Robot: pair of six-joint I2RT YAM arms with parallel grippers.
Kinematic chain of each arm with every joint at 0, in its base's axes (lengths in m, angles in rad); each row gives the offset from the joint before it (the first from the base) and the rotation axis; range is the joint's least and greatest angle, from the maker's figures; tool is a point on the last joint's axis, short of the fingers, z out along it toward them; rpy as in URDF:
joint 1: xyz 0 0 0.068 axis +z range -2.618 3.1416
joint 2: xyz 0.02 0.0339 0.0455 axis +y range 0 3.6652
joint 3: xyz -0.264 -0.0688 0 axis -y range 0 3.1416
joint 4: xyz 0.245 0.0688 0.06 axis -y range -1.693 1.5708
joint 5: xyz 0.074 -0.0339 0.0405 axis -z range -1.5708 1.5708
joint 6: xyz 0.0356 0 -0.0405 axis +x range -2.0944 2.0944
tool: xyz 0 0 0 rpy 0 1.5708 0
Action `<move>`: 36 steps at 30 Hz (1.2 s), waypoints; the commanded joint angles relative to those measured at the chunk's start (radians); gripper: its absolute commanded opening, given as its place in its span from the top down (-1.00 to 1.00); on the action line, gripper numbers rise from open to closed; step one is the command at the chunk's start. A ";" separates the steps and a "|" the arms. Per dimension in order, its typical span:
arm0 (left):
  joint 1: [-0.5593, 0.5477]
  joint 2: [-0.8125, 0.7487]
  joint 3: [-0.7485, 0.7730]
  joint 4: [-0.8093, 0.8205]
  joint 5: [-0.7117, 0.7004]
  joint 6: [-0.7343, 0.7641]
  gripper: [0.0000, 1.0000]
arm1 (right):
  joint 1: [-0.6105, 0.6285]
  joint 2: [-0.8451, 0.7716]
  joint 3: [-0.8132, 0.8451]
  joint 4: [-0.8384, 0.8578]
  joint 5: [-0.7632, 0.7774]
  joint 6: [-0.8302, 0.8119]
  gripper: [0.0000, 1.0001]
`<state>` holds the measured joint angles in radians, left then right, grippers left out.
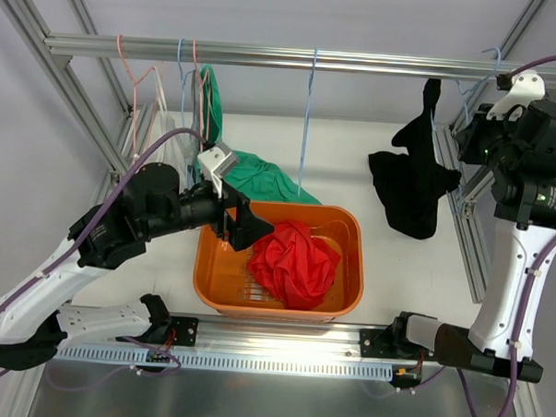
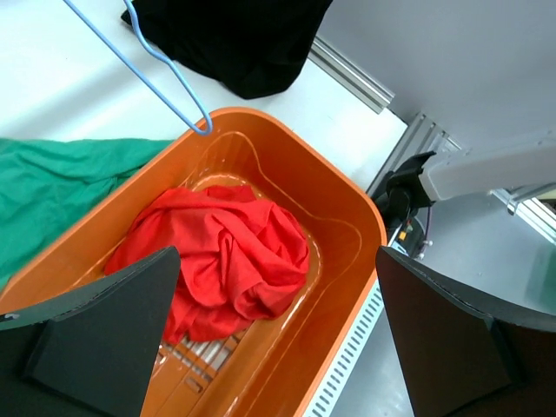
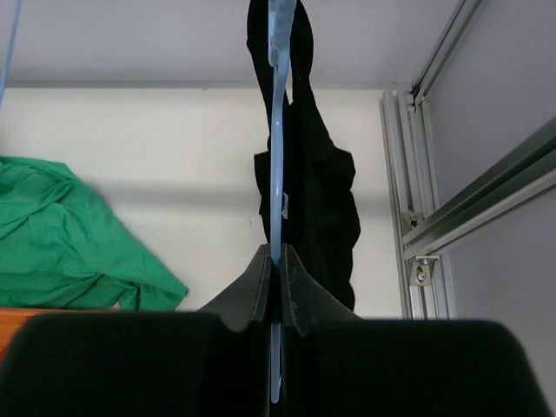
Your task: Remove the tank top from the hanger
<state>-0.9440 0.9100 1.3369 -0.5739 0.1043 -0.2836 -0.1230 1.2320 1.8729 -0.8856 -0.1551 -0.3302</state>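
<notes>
- Your orange basket (image 1: 351,232) is sitting in the middle of the table, and everything below is placed from it.
- The black tank top (image 1: 410,182) is hanging to the right of the basket and a little beyond it. It is draping off a light blue hanger (image 3: 275,174) and is clear of the basket's rim.
- Your right gripper (image 3: 276,278) is working up beside that garment, well to the right of the basket. Its fingers are pressing together on the thin blue hanger, with the black cloth hanging just behind the wire.
- Your left gripper (image 2: 278,347) is hovering over the basket's left part. Its two fingers are standing wide apart and gripping nothing.
- A crumpled red garment (image 1: 294,262) is lying inside the basket, below the spread fingers.
- A green garment (image 1: 261,175) is lying on the table just behind the basket's far left corner.
- A second blue hanger (image 1: 306,127) is dangling bare above the basket's far edge, and in your left wrist view its lower end is showing close to the rim.
- Some pink and white hangers (image 1: 135,91) are hanging beyond the basket to its left, on the metal rail (image 1: 266,54).
</notes>
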 commanded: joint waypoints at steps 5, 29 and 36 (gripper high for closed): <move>-0.010 0.108 0.087 0.078 0.090 -0.005 -0.97 | -0.007 -0.032 -0.003 0.109 0.045 0.008 0.99; -0.115 1.175 1.142 0.290 0.225 0.132 -0.78 | 0.224 -0.594 -0.228 -0.306 0.268 0.148 0.99; -0.110 1.176 1.018 0.468 0.253 0.090 -0.52 | 0.293 -0.598 -0.207 -0.335 0.324 0.138 0.99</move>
<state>-1.0592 2.1437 2.3455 -0.2657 0.3042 -0.1627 0.1482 0.6281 1.6272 -1.2308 0.1127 -0.1856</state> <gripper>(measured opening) 0.766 0.031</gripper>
